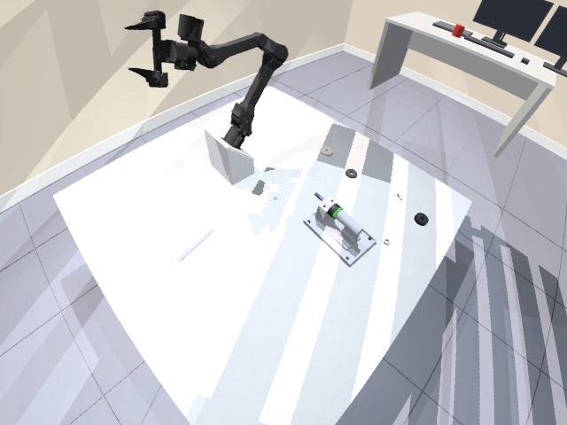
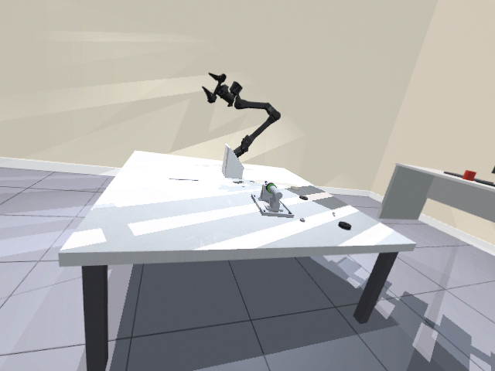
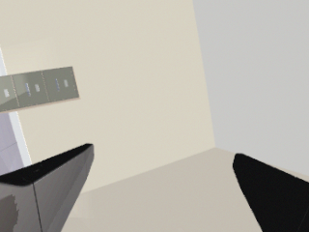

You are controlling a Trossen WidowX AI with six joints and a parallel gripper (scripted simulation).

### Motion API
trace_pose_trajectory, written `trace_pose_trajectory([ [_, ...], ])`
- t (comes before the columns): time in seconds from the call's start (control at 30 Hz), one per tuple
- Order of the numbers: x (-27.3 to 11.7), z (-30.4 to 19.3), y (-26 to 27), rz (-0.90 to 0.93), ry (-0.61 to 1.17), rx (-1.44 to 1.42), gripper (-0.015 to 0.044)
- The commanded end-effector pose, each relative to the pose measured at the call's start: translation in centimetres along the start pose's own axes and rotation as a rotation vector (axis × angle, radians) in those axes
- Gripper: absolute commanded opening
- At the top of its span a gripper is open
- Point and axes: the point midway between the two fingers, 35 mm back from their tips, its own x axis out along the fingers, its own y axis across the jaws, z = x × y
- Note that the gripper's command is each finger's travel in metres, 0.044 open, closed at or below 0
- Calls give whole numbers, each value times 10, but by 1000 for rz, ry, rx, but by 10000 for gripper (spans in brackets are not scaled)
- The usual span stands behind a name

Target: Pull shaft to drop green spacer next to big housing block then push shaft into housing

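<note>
The fixture's base plate [image 1: 327, 241] [image 2: 257, 205] stands on the table. The blue-grey shaft end [image 1: 318, 197] sticks out of a pale upright block [image 1: 322, 208] at its far end. Black spacers [image 1: 334, 209] and a green spacer [image 1: 337, 210] [image 2: 270, 186] sit in line beyond the block. The green one lies against a large pale cylinder [image 1: 350, 222] [image 2: 274, 193], which hides the shaft there. My gripper [image 1: 128, 49] [image 2: 206, 79] [image 3: 165, 156] is open and empty, raised high behind the table and far from the fixture, facing the walls.
Two black rings [image 1: 351, 173] [image 1: 421, 218] and a beige ring [image 1: 326, 149] lie on the table. A small nut [image 1: 386, 241] lies near the fixture, and a small screw [image 1: 399, 196] farther off. A thin pale bar [image 1: 196, 244] lies left. A grey wedge-shaped bracket [image 1: 241, 170] [image 2: 233, 165] stands by the arm's base.
</note>
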Motion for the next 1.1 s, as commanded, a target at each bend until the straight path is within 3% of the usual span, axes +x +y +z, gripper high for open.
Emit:
trace_pose_trajectory([
  [0.0,4,41,18,49,-90,-77,440],
  [0.27,-1,160,77,146,-358,-352,440],
  [0.5,-42,259,145,207,-642,-621,440],
  [0.8,-139,348,236,218,-1044,-964,440],
  [1.07,-253,381,309,131,-1438,-1253,440],
])
